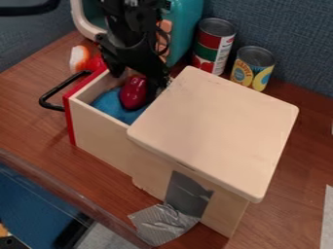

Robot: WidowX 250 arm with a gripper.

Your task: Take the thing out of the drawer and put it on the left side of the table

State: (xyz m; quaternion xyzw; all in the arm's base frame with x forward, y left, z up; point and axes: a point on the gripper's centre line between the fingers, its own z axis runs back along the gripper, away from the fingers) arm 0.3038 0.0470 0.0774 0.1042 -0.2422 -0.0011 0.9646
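Observation:
The drawer [98, 126] is pulled out to the left of the light wooden cabinet [214, 126], with a red front and a black handle. Inside it, a shiny dark red object [134, 93] rests on something blue [112, 104]. Above the drawer's back part hangs the black gripper [138, 79], its two fingers spread apart, one toward the drawer front and one near the cabinet top. The red object lies just below and between them; its upper end is close to the gripper, and I cannot tell whether they touch.
Behind the drawer stand a teal toy appliance [189, 29] and two cans, one red and green [213, 46], one yellow [252, 68]. An orange-and-white item [80, 58] lies behind the handle. Grey tape [162, 223] hangs at the cabinet's lower front, by the table's edge.

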